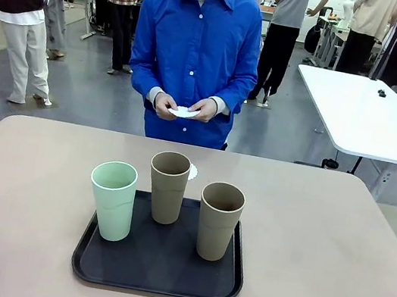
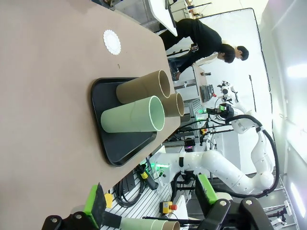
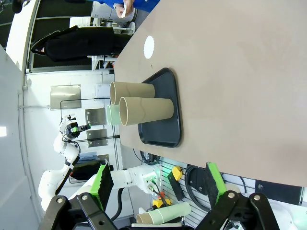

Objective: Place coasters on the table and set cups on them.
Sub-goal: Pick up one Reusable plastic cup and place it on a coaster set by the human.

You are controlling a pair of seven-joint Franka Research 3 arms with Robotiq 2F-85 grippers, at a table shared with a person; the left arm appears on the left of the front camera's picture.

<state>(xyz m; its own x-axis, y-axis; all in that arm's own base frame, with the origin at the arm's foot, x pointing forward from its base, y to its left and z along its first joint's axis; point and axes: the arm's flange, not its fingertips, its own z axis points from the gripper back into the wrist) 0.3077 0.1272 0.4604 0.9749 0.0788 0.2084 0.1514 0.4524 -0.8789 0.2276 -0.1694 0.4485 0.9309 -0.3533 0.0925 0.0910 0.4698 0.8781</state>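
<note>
Three matte tapered cups [image 1: 168, 187] upright on black tray [image 1: 160, 276], scalloped paper coaster [image 2: 111, 41] just beyond its far edge, left gripper [image 2: 148, 199] and right gripper [image 3: 158, 184] spread wide, empty.

Three cups [image 1: 168, 187] upright on a black tray [image 1: 157, 276], one coaster [image 1: 193, 171] behind on the table [image 1: 319, 247]

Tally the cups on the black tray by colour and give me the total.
Mint green cup: 1
Tan-brown cups: 2
Total: 3, all upright on the tray.
</note>
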